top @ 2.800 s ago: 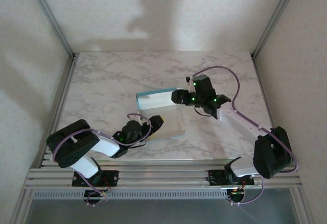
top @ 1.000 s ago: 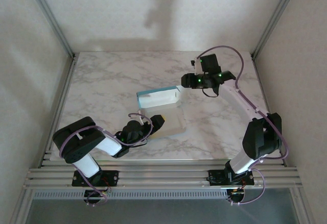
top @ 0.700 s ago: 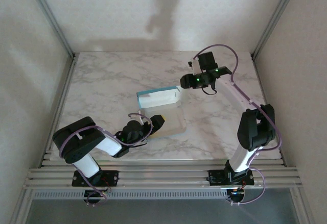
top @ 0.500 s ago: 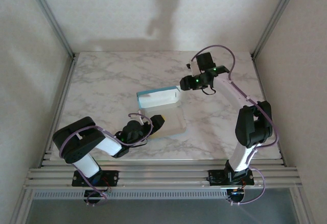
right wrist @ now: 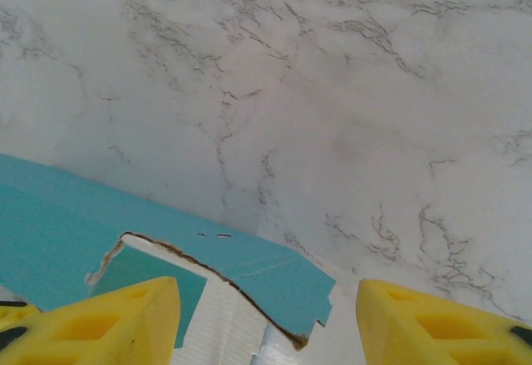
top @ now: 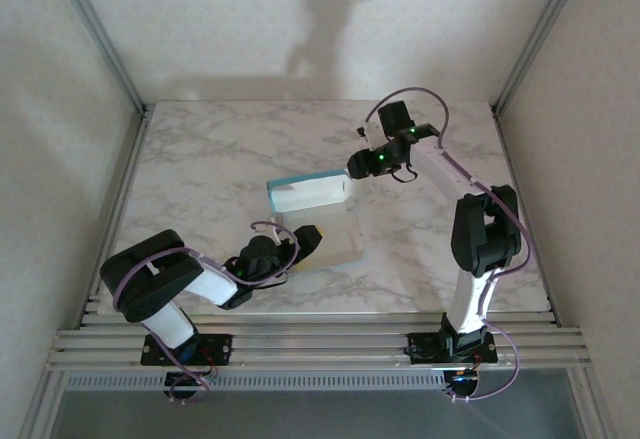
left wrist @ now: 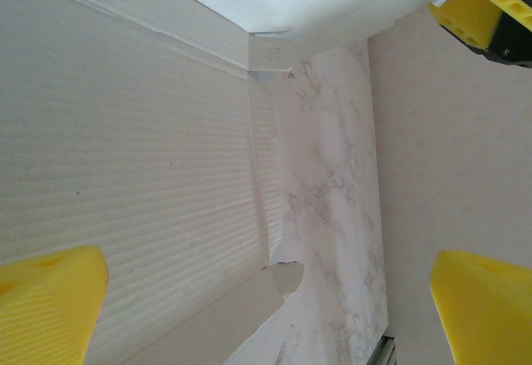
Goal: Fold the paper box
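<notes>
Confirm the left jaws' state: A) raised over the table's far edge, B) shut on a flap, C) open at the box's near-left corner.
C: the left jaws sit at the near-left corner of the box and, in the left wrist view, stand wide apart, pinching nothing.
</notes>
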Motion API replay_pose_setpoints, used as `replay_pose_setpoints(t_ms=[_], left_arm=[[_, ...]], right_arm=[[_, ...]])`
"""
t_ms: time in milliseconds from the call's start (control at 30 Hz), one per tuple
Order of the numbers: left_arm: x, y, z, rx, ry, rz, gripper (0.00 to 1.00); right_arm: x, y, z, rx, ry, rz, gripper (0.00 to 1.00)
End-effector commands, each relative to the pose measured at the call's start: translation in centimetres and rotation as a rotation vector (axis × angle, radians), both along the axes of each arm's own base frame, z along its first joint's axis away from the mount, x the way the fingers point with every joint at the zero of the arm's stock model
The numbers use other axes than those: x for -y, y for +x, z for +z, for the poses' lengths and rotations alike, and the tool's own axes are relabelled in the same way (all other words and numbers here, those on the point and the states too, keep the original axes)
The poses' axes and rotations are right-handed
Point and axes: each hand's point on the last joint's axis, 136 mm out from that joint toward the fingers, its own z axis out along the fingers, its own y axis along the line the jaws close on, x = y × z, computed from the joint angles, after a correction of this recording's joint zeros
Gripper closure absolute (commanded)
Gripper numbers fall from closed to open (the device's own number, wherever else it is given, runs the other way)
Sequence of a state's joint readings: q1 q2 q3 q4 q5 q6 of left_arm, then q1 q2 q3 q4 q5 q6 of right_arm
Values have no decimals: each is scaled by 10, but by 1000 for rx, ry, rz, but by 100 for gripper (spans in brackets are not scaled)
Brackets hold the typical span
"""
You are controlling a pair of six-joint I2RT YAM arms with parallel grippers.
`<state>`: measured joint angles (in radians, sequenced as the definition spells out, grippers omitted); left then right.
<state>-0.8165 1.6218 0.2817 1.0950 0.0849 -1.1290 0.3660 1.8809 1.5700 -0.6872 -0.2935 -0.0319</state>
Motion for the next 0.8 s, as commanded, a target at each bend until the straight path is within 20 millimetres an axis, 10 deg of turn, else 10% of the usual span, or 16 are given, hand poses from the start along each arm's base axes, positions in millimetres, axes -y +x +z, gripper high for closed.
replay_pose_setpoints(t_ms=[0, 767], left_arm=[[-8, -4, -18, -39, 70, 9, 1], [-2, -3, -18, -37, 80, -3, 1]], right_arm=[[-2, 1, 0, -13, 6, 42, 42], [-7, -14, 5, -8, 39, 47, 77]])
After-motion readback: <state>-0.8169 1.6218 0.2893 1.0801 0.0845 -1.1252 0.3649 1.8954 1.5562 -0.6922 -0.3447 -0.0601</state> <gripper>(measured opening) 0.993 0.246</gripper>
